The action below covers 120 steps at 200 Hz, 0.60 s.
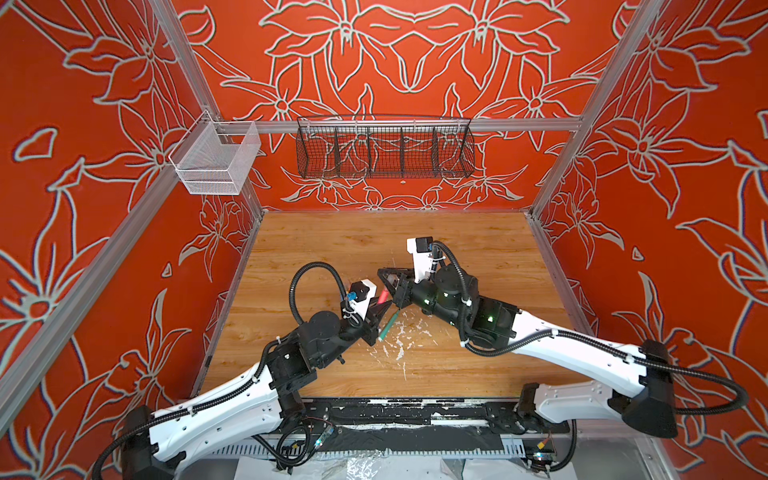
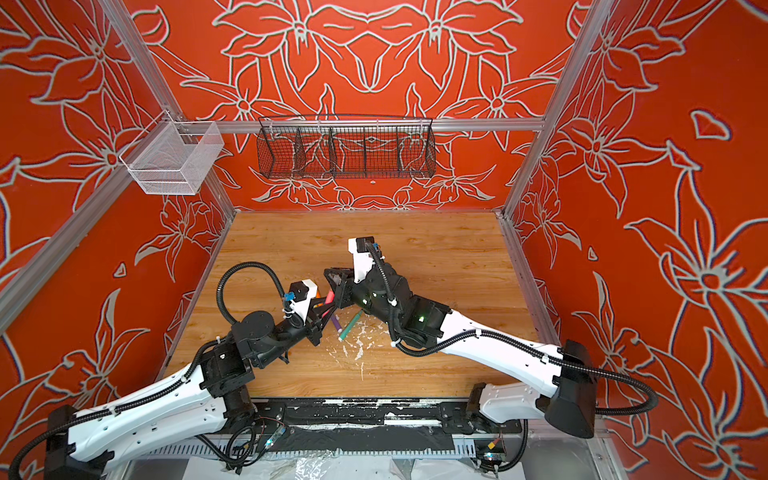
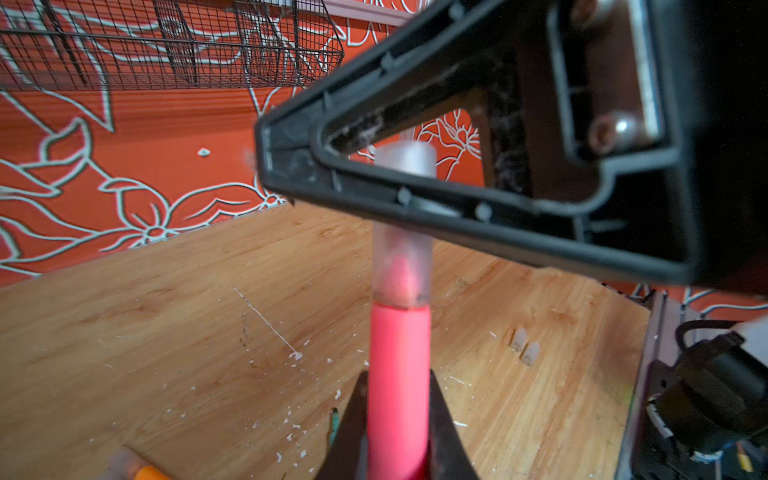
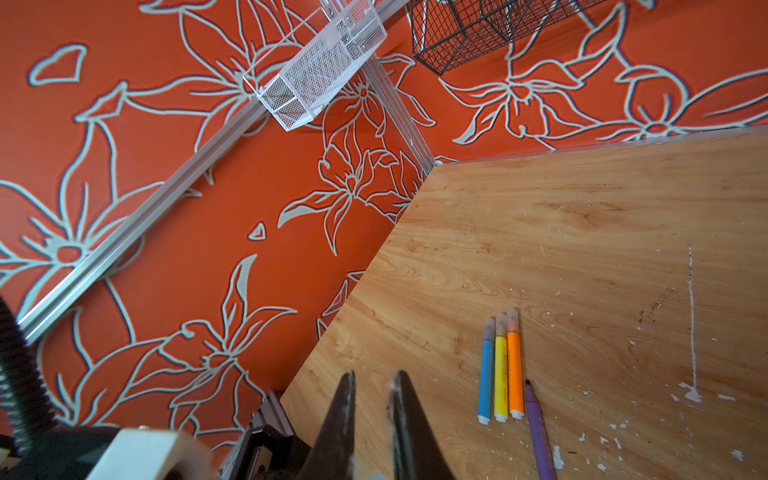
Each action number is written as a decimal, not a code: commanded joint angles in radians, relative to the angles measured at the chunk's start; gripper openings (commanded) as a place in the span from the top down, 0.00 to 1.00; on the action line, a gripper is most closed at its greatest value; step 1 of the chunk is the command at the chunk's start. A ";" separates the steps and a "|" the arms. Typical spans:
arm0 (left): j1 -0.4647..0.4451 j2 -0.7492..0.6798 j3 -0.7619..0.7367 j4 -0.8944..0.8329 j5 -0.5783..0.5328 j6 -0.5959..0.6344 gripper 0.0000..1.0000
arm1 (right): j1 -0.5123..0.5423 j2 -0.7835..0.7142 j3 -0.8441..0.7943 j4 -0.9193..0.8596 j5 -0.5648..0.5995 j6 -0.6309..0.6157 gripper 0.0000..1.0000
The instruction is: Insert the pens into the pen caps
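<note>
My left gripper (image 3: 397,376) is shut on the body of a pink pen (image 1: 383,296), which points up towards the right arm. A clear pen cap (image 3: 401,266) sits over the pink tip. My right gripper (image 1: 381,274) is shut on that cap partway along its fingers (image 3: 374,195), and their tips (image 4: 351,386) stand a little apart. A green pen (image 1: 388,326) and a purple pen (image 2: 336,322) lie uncapped on the table below the grippers. Blue (image 4: 486,374), yellow (image 4: 500,374) and orange (image 4: 515,370) pens lie side by side with clear caps on.
Two loose clear caps (image 3: 524,347) lie on the wooden table (image 1: 478,249). White flecks (image 1: 399,345) are scattered near its front middle. A black wire basket (image 1: 384,151) hangs on the back rail and a white mesh basket (image 1: 216,162) on the left rail.
</note>
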 commanded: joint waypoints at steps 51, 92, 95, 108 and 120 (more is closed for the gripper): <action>0.149 0.128 0.323 0.140 0.089 -0.033 1.00 | 0.113 0.046 -0.154 0.082 -0.148 0.098 1.00; 0.265 0.062 0.273 0.135 0.239 -0.166 1.00 | 0.120 0.054 -0.203 0.170 -0.240 0.089 1.00; 0.265 0.055 0.269 0.133 0.232 -0.163 1.00 | 0.119 0.055 -0.204 0.172 -0.245 0.087 1.00; 0.266 0.026 0.234 0.149 0.212 -0.149 1.00 | 0.119 0.058 -0.209 0.180 -0.267 0.073 1.00; 0.265 0.007 0.217 0.151 0.196 -0.145 1.00 | 0.121 0.059 -0.215 0.189 -0.290 0.059 1.00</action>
